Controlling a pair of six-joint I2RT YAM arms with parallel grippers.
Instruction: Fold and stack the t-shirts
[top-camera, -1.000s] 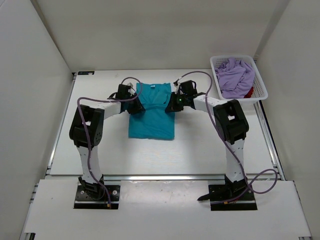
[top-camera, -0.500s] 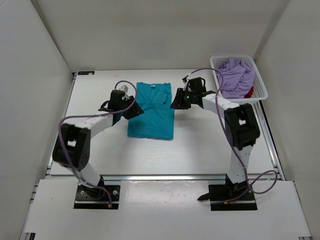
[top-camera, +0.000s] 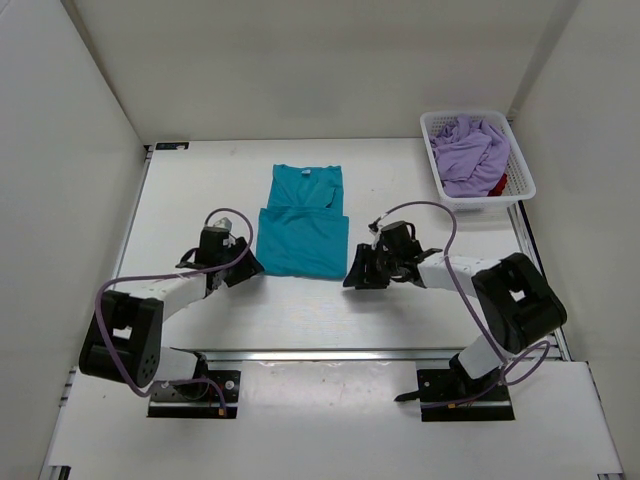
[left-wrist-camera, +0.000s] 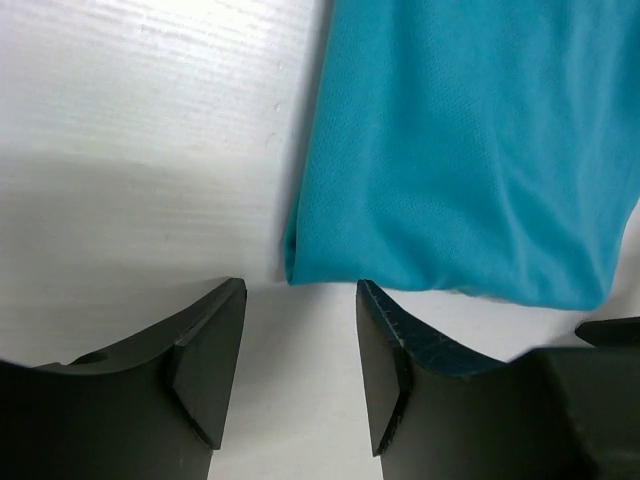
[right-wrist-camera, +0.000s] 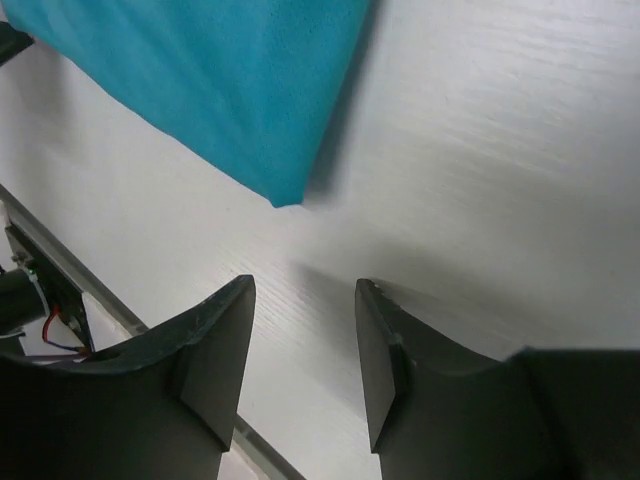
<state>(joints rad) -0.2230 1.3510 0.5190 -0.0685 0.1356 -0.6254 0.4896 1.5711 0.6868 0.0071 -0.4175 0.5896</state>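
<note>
Nearest, the left gripper (left-wrist-camera: 298, 330) and the right gripper (right-wrist-camera: 303, 300) are held spread and empty at the near corners of the one teal t-shirt (top-camera: 303, 235). Its fold is judged in hand, with both corners to be pinched next. Beyond it, rightward, one lavender t-shirt (top-camera: 468, 150) and one red t-shirt (top-camera: 500, 184) are seen in one basket (top-camera: 490, 200).

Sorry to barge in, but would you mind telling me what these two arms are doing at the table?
They are folding t-shirts. The teal t-shirt lies partly folded, as a narrow rectangle, on the table. The left gripper sits open and empty at its near left corner, and the right gripper likewise at its near right corner. The lavender t-shirt and the red t-shirt wait in the white basket at the far right.
</note>
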